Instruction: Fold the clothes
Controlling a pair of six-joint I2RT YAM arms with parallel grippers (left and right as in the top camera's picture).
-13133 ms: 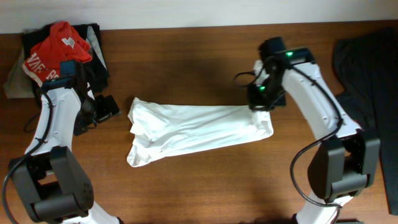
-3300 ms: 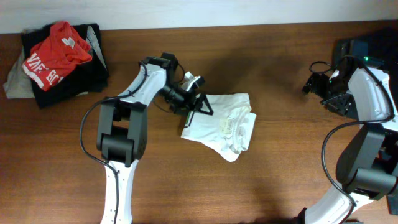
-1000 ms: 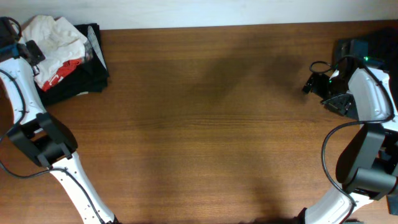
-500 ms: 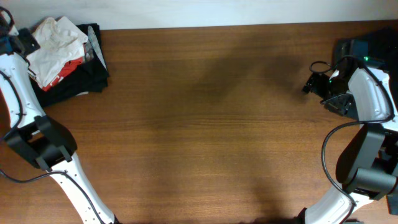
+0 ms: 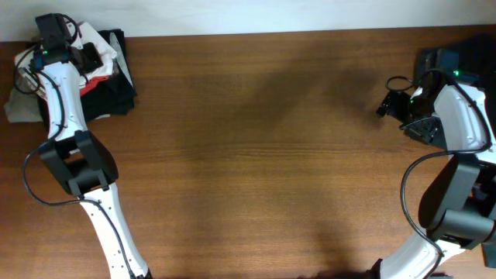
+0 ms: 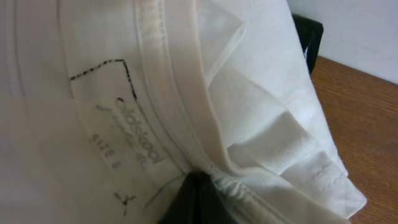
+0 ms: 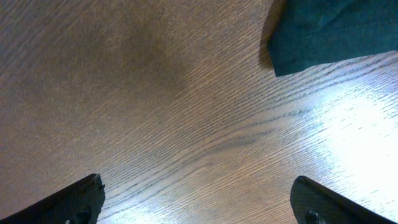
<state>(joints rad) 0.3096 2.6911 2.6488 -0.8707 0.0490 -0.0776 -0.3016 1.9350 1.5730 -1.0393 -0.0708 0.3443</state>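
Left gripper [image 5: 86, 56] stands at the 10 o'clock corner of the table [image 5: 256, 163]. Its jaws are narrow and pinch the white shirt [image 6: 261, 124], which lies atop the black garment [image 5: 116, 91]. Right gripper [image 7: 202, 208] is at 2 o'clock, jaws wide, holding nothing, near a dark garment [image 7: 323, 31].

Left pincer [image 5: 87, 56] clamped, arm reaching back-left; right pincer [image 7: 199, 202] spread wide.

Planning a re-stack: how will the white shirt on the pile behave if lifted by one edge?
The white shirt is probably floppy: its layers lie in soft folds. It looks thin, so likely light. Lifted by one edge, its folds would probably fall open.
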